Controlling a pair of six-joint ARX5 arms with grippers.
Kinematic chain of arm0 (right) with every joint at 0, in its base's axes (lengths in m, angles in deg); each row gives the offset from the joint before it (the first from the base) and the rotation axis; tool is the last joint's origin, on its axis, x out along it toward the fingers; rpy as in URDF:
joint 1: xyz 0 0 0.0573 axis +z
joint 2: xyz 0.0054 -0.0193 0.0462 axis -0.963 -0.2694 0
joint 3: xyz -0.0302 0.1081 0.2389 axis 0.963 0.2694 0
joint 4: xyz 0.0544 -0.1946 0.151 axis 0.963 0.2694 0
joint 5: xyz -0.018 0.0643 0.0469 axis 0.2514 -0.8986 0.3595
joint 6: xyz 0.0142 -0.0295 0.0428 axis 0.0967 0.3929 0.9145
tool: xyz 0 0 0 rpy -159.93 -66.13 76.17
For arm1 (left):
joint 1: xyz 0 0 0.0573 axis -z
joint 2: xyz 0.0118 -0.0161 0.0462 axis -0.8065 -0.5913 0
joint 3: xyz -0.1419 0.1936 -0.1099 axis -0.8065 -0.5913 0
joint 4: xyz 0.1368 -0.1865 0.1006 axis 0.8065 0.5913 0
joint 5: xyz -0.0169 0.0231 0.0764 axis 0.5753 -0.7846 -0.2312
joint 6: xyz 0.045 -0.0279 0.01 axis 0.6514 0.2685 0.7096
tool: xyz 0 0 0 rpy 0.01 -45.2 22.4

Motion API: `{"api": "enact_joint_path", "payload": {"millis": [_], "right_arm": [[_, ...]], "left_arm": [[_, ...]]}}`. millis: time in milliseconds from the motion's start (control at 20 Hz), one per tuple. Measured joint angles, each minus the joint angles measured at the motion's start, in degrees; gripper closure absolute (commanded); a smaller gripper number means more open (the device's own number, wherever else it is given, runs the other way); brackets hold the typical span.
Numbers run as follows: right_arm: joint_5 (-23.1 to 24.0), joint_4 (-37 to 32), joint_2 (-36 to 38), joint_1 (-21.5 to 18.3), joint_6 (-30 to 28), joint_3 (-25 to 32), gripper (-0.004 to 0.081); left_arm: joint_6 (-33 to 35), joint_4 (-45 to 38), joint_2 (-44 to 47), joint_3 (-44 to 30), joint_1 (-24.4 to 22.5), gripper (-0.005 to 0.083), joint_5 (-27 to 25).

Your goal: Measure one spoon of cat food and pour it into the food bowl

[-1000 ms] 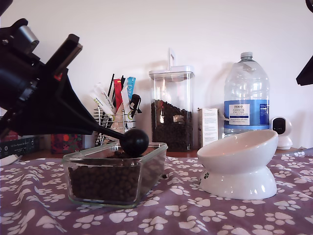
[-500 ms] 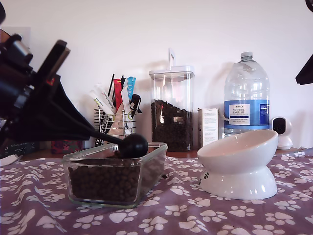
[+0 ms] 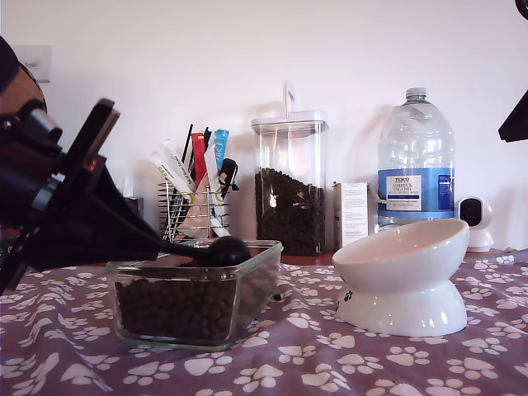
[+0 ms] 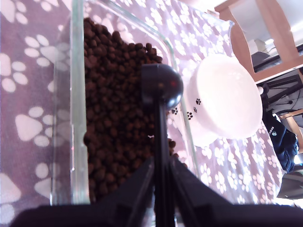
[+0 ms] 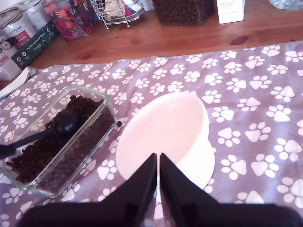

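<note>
The black plastic measuring scoop with a long thin handle and a small round cup (image 4: 160, 85) is held by its handle between the closed jaws of my first gripper (image 4: 158, 187), which enters from the exterior view's left. The cup of the scoop (image 3: 227, 251) is seen at the rim level of the rectangular clear glass dish (image 3: 247, 289), above the small round dark brown kibble pellets (image 4: 113, 118) that fill the dish; whether the cup touches the pellets cannot be told. The dish rests on the surface, which is covered by a purple cloth printed with white paw marks (image 3: 330, 363). The glossy white ceramic bowl with a tilted rim and a pedestal base (image 3: 404, 276) stands just beside the dish, toward the exterior view's right, and nothing is seen inside it (image 5: 163, 132). My second gripper (image 5: 158, 187) hangs above that bowl with its jaws brought together on nothing. Behind the dish, a wire rack of coloured sachets (image 3: 194, 190), a tall clear lidded canister partly filled with kibble (image 3: 289, 186) and a large plastic water bottle with a blue label (image 3: 415, 161) are seen against the wall.
</note>
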Motion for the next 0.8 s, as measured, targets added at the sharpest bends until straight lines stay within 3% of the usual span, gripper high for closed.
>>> {"api": "enact_joint_path", "payload": {"millis": [400,550,800], "right_arm": [[0.0,0.0,0.0,0.0,0.0,0.0,0.0780],[0.0,0.0,0.0,0.0,0.0,0.0,0.0780],[0.0,0.0,0.0,0.0,0.0,0.0,0.0780]], "left_arm": [[2.8,3.8,-0.3,2.1,-2.0,0.0794,-0.3],[9.0,11.9,-0.3,6.2,-1.9,0.0794,-1.4],[20.2,28.1,-0.3,14.9,0.3,0.0794,-9.5]]}}
